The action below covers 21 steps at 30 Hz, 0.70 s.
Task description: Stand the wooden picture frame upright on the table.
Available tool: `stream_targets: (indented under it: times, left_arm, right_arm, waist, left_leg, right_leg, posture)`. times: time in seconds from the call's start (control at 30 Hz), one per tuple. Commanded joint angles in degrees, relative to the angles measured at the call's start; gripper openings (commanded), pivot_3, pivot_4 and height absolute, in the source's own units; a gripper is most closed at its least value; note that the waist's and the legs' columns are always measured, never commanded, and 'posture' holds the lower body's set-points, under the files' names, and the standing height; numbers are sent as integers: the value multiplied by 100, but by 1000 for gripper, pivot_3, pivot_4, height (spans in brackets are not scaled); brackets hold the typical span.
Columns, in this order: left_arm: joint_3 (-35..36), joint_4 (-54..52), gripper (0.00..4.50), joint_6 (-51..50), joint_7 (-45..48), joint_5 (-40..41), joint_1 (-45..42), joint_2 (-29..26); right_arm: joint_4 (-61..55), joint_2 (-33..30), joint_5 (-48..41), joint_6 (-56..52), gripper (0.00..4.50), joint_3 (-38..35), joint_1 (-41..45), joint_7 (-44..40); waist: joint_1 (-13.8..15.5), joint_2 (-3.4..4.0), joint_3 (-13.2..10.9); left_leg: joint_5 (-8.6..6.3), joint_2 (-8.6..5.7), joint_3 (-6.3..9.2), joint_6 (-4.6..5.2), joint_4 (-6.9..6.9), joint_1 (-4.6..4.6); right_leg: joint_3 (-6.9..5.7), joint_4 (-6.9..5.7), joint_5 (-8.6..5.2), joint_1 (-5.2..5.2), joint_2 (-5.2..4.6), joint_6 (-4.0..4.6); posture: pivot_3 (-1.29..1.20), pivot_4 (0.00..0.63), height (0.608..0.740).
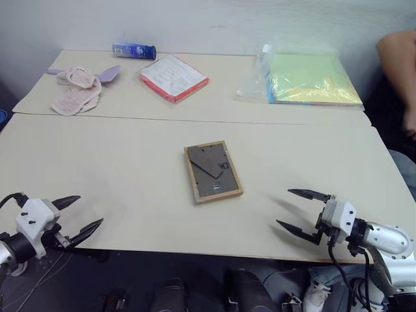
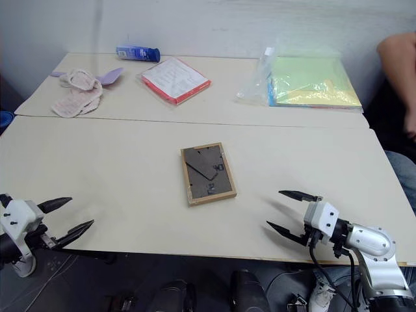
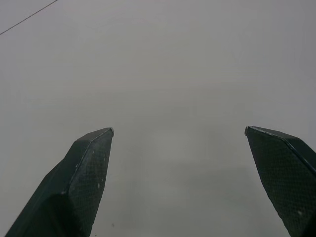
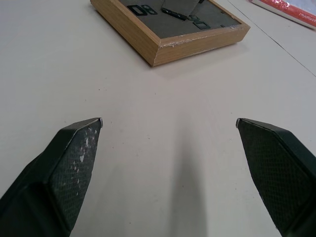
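Observation:
The wooden picture frame (image 1: 212, 171) lies flat in the middle of the pale table (image 1: 117, 162), its dark back with the easel stand facing up. In the right wrist view the wooden picture frame (image 4: 170, 30) lies a short way ahead of the fingertips. My right gripper (image 1: 291, 208) hovers open near the table's front edge, right of the frame, with nothing between its fingers. At the front left corner my left gripper (image 1: 88, 212) is open and empty too, far from the frame. The left wrist view has bare tabletop between the left gripper's (image 3: 178, 131) tips.
At the back lie a red-edged white booklet (image 1: 173, 77), a blue tube (image 1: 134, 50), a pink cloth (image 1: 78, 88) and a plastic bag of coloured paper (image 1: 311, 79). A person's arm (image 1: 398, 65) is at the far right. A seam (image 1: 195, 120) splits the two tabletops.

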State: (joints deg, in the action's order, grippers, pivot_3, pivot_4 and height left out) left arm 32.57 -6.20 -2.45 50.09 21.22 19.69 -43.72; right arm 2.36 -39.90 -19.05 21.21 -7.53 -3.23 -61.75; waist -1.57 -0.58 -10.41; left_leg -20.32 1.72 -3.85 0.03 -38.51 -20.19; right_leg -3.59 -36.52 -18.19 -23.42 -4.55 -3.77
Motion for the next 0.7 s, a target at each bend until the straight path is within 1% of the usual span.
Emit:
stream_targets:
  times: [0.03, 0.13, 0.17, 0.23, 0.27, 0.37, 0.4, 0.47, 0.53, 0.6, 0.63, 0.7]
  left_arm:
    - [29, -160, 4500, 41, -6, 6, 16, 12]
    - [-89, -486, 4500, -502, 16, 369, -107, -14]
    - [-184, -614, 4500, -713, 8, 460, -180, -38]
    - [-537, -938, 4113, -1158, -184, 542, -549, -35]
    - [-806, -1079, 3901, -1398, -307, 526, -808, -23]
    - [-1623, -1177, 2961, -1909, -672, 243, -1638, 91]
    - [-1876, -1135, 2702, -2059, -798, 133, -1910, 149]
    - [-2311, -995, 2045, -2220, -971, -16, -2423, 343]
    - [-2778, -708, 1409, -2363, -1173, -239, -2965, 652]
    - [-3146, -429, 777, -2477, -1294, -441, -3350, 896]
    - [-3384, -221, 469, -2497, -1338, -576, -3576, 1058]
    - [-3651, 100, 469, -2628, -1462, -767, -3896, 1280]
  right_arm:
    - [-53, 27, -34, 100, 4481, -62, 3, 34]
    - [-175, 68, -127, -128, 4481, 4, 101, 77]
    - [-257, 96, -179, -272, 4308, 49, 173, 111]
    - [-468, 164, -180, -686, 3896, 229, 430, 246]
    - [-524, 229, -114, -858, 3569, 337, 612, 333]
    - [-404, 415, 307, -1169, 2500, 639, 1171, 658]
    - [-284, 478, 493, -1176, 2219, 740, 1369, 768]
    - [-8, 610, 777, -1214, 1477, 906, 1719, 952]
    - [417, 757, 1134, -1154, 791, 1107, 2098, 1147]
    - [807, 870, 1399, -1235, 49, 1289, 2385, 1279]
    - [997, 960, 1468, -1224, 0, 1373, 2532, 1308]
    - [1191, 1079, 1546, -1217, 0, 1482, 2719, 1313]
  waist:
    - [1, 0, 0]
    - [1, 0, 0]
    - [1, 0, 0]
    - [1, 0, 0]
    - [1, 0, 0]
    - [2, 2, 1]
    - [3, 2, 2]
    - [4, 2, 2]
    - [5, 2, 2]
    - [2, 2, 1]
    - [3, 2, 1]
    - [2, 2, 1]
  left_leg:
    - [0, 0, 0, 0, 0, 0]
    - [0, 0, 0, 0, -1, 0]
    - [0, 0, 0, 0, -1, 0]
    - [1, 0, 0, 0, -9, 0]
    - [1, 0, 1, 0, -12, -1]
    - [2, -1, 3, -4, -25, -1]
    - [2, -2, 3, -4, -28, -2]
    - [3, -3, 2, -6, -32, -4]
    - [3, -1, 1, -6, -42, -15]
    - [3, -3, -2, -4, -52, -21]
    - [3, -3, -3, -3, -55, -22]
    - [3, -4, -5, -2, -57, -22]
  right_leg:
    - [0, 0, 0, 0, 0, 0]
    - [0, -1, 0, 0, 0, 0]
    - [0, -1, 0, 0, 0, 0]
    - [1, -8, 1, 1, -1, -1]
    - [1, -12, 1, 1, -1, -1]
    - [1, -27, 1, 0, 0, -1]
    - [1, -29, 1, -1, 0, -1]
    - [0, -39, 1, -2, 3, -2]
    - [-2, -50, 2, -7, 8, -3]
    - [-4, -50, 3, -9, 9, -6]
    - [-4, -51, 3, -9, 10, -6]
    - [-4, -53, 3, -10, 11, -7]
  posture:
    - [0, 150, 740]
    - [0, 150, 740]
    - [0, 150, 740]
    - [0, 150, 740]
    - [0, 150, 740]
    - [0, 150, 740]
    - [0, 150, 740]
    - [0, 150, 740]
    - [0, 150, 740]
    - [0, 150, 740]
    - [0, 150, 740]
    - [0, 150, 740]
